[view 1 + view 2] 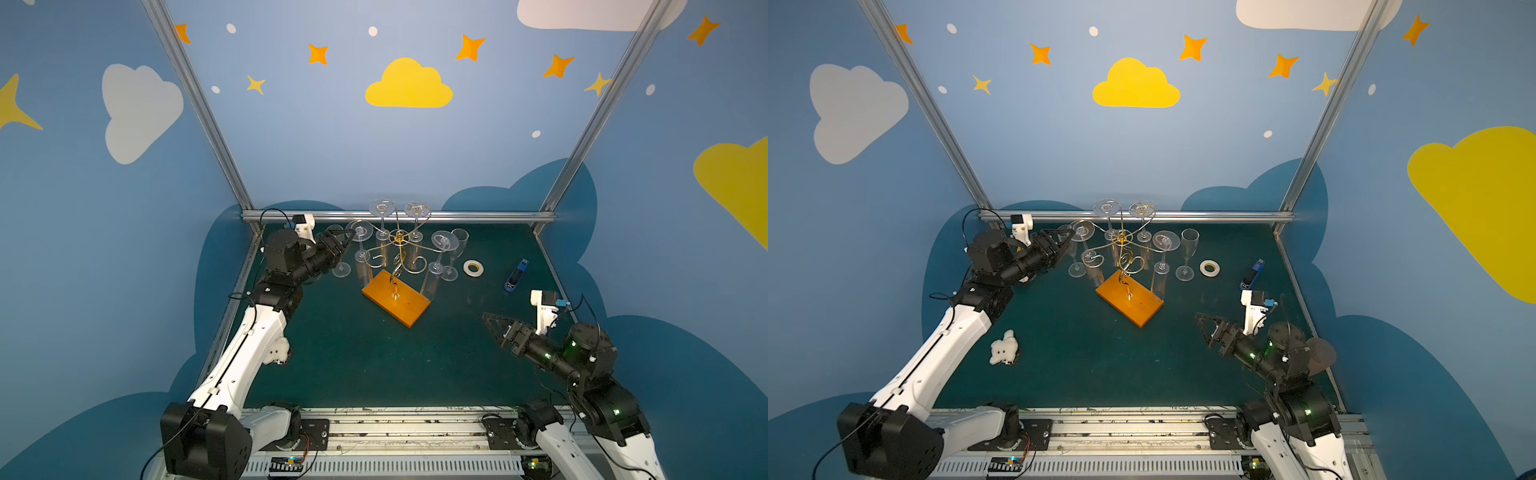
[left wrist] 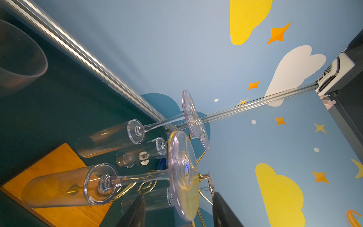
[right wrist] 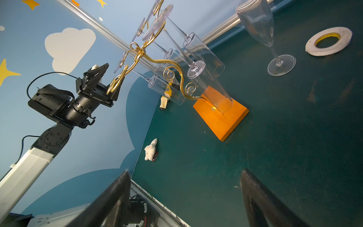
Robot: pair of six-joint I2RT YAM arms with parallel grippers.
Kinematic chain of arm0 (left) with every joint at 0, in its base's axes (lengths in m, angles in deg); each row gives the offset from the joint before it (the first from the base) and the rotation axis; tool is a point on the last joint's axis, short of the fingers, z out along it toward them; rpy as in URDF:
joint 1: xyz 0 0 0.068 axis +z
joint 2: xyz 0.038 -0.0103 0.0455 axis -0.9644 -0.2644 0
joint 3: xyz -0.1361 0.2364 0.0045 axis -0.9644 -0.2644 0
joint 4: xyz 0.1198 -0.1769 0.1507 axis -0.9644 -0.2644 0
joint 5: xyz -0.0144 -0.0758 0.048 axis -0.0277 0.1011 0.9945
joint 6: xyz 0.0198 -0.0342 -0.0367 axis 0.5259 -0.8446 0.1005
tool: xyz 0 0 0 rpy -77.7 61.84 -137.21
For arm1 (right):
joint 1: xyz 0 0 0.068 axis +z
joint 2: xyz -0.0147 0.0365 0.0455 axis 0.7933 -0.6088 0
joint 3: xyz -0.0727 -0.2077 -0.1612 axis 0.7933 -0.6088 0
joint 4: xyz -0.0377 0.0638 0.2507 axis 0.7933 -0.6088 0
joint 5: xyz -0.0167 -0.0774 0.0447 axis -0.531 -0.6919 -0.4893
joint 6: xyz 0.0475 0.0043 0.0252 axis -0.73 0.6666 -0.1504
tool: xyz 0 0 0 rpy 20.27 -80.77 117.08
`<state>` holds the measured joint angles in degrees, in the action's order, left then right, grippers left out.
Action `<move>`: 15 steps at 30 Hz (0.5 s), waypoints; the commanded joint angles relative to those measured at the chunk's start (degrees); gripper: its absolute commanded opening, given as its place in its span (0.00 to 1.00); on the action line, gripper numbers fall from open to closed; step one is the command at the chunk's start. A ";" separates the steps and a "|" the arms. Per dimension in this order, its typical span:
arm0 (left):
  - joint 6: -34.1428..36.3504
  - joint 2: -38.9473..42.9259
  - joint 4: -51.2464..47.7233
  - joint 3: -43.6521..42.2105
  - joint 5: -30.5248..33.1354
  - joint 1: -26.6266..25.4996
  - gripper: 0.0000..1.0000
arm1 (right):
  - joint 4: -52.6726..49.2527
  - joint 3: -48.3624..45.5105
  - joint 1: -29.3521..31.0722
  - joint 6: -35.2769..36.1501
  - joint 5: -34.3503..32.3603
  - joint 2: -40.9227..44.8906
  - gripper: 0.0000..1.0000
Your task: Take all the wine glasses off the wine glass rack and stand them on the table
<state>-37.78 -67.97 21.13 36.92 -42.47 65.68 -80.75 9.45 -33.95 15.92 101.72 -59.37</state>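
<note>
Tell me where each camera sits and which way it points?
Both top views: high over the table's near edge, looking down at the wine glass rack; left gripper and right gripper both show.
Left wrist: on the left arm, beside the rack, facing a hanging wine glass; its gripper fingers show.
Right wrist: low on the right arm, looking across at the rack and left gripper; its open gripper shows.
Shared: every view shows the rack's orange base.

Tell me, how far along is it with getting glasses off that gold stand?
Looks done: two glasses stand on the table. In hand: the left gripper, jaws open, flanks the foot of a hanging wine glass, not gripping yet. Left: lifting it off the wine glass rack, where four hang.
</note>
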 commanded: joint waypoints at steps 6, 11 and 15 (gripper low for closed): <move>-0.59 -2.24 3.26 0.28 -0.81 0.12 0.40 | -1.19 -0.54 0.19 -0.96 -1.30 1.53 0.86; -0.90 -2.83 3.79 0.62 -1.23 0.12 0.32 | -1.12 -0.41 0.25 -1.04 -1.42 1.52 0.86; -1.18 -2.83 4.21 0.52 -1.18 0.12 0.28 | -1.12 -0.27 0.23 -0.95 -1.52 1.55 0.86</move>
<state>-39.03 -70.62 24.28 36.92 -43.04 65.68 -81.38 9.12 -33.95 15.07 100.67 -58.26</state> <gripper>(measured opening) 0.287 0.861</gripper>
